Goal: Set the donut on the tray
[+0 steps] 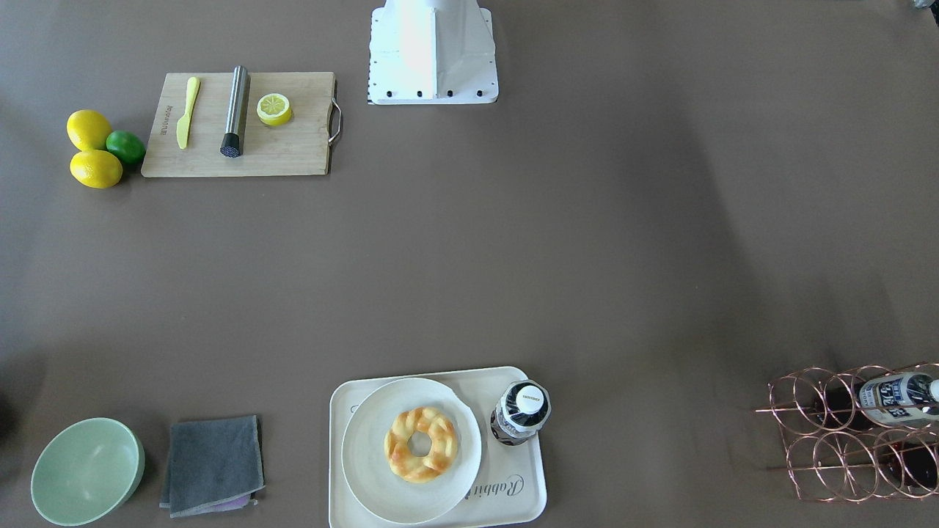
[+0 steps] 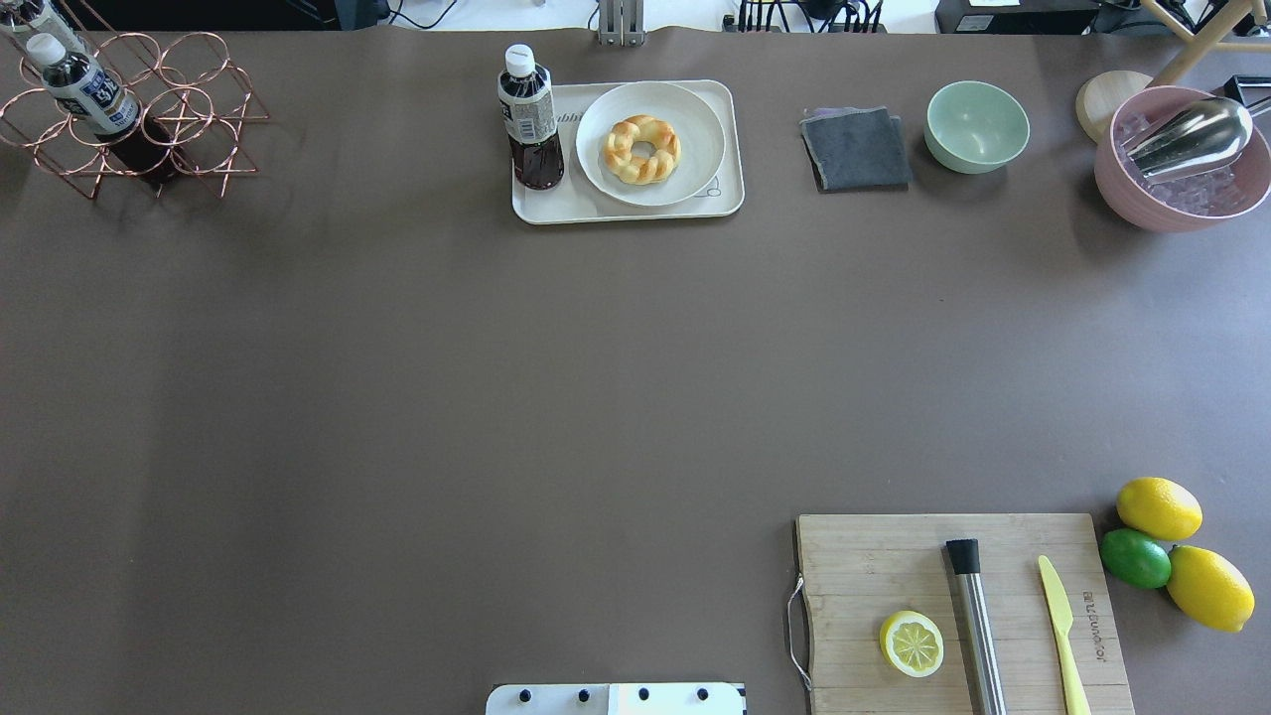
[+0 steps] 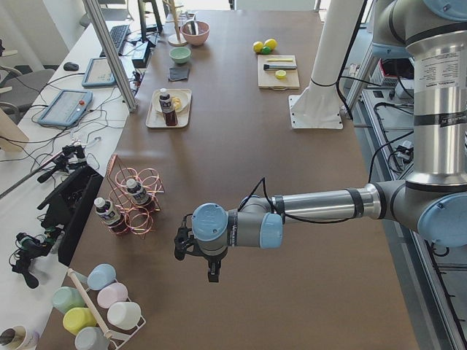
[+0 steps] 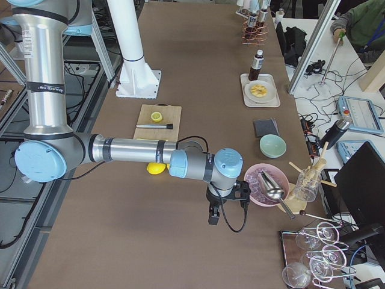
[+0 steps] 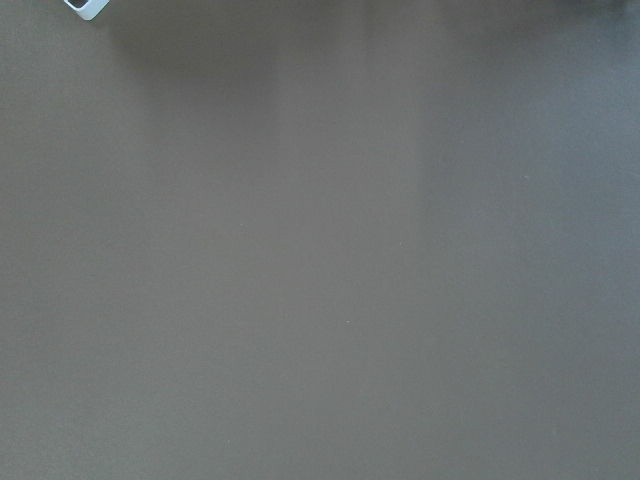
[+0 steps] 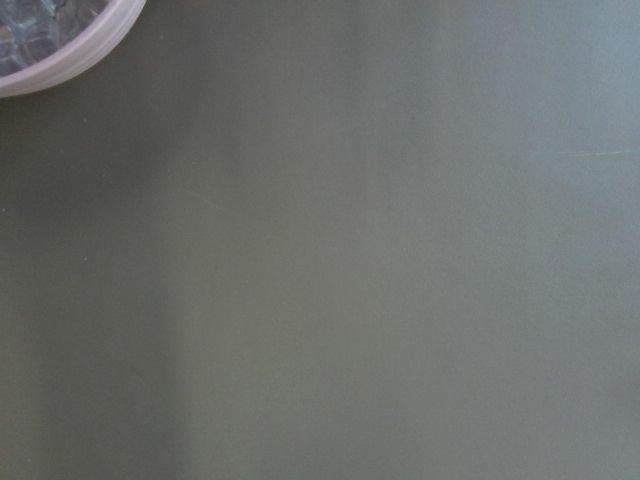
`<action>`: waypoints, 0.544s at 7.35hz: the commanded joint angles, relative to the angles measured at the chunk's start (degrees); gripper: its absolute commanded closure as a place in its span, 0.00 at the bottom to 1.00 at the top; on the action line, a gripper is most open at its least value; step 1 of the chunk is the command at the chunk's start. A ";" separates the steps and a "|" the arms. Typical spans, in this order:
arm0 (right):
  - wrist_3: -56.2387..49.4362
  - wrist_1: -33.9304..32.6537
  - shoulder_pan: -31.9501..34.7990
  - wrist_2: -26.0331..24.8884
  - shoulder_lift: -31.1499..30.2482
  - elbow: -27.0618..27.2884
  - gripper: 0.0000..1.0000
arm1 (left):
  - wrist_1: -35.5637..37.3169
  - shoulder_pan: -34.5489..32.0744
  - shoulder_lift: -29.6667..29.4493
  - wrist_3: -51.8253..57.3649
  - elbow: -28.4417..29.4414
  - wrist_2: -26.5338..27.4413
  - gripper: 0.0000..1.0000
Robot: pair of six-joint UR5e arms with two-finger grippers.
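The donut (image 1: 420, 444), a golden braided ring, lies on a round white plate (image 1: 381, 484) that sits on the cream tray (image 1: 513, 491) at the table's far edge. It also shows in the overhead view (image 2: 641, 149) on the tray (image 2: 556, 204). A dark drink bottle (image 2: 529, 119) stands on the tray beside the plate. My left gripper (image 3: 211, 273) shows only in the exterior left view, far from the tray. My right gripper (image 4: 212, 217) shows only in the exterior right view, next to a pink bowl. I cannot tell whether either is open or shut.
A wooden cutting board (image 2: 864, 556) holds a lemon half (image 2: 912, 643), a steel muddler and a yellow knife; two lemons and a lime lie beside it. A grey cloth (image 2: 856, 149), a green bowl (image 2: 977, 126), a pink ice bowl (image 2: 1182, 189) and a copper bottle rack (image 2: 129, 119) line the far edge.
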 commanded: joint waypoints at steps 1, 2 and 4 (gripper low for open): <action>0.00 0.00 0.00 -0.08 -0.08 0.00 0.00 | 0.08 0.00 0.00 0.00 0.09 -0.19 0.02; 0.00 0.00 0.00 -0.08 -0.08 0.00 0.00 | 0.00 0.00 0.00 -0.17 1.14 -0.37 0.02; 0.00 0.00 0.00 -0.17 -0.08 0.00 0.00 | -0.35 -0.09 0.00 -0.18 1.94 -0.45 0.02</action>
